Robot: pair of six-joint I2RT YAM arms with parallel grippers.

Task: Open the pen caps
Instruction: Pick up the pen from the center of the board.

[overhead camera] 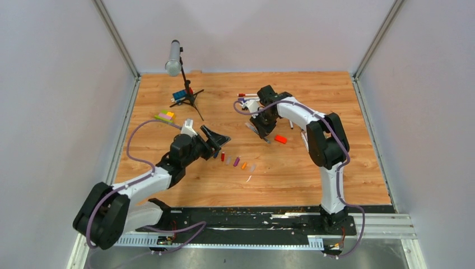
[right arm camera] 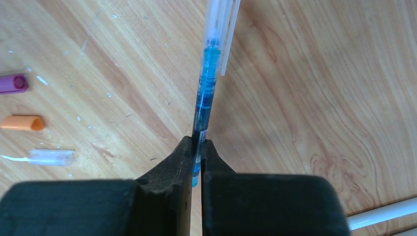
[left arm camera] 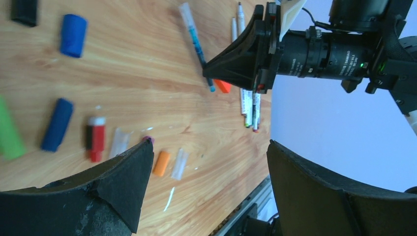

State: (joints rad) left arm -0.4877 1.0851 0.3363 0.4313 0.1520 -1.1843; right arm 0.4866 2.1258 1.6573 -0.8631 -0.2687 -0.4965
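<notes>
My right gripper [right arm camera: 197, 145] is shut on a thin pen with a blue ink core [right arm camera: 206, 88], near its rear end. The pen's clear cap [right arm camera: 219, 29] is still on the far end. It is held low over the table in the top view [overhead camera: 262, 130]. My left gripper [left arm camera: 209, 147] is open and empty, just left of a row of loose pen caps [overhead camera: 236, 161]. Red [left arm camera: 96, 137], clear [left arm camera: 118, 142], orange [left arm camera: 161, 163] and another clear cap [left arm camera: 179, 163] lie under it. More pens [overhead camera: 246, 98] lie behind the right gripper.
A grey microphone on a black tripod [overhead camera: 175, 56] stands at the back left, with toy bricks [overhead camera: 165, 116] near it. An orange-red block [overhead camera: 280, 139] lies right of the right gripper. Blue [left arm camera: 57, 123] and green [left arm camera: 10, 132] caps lie to the left.
</notes>
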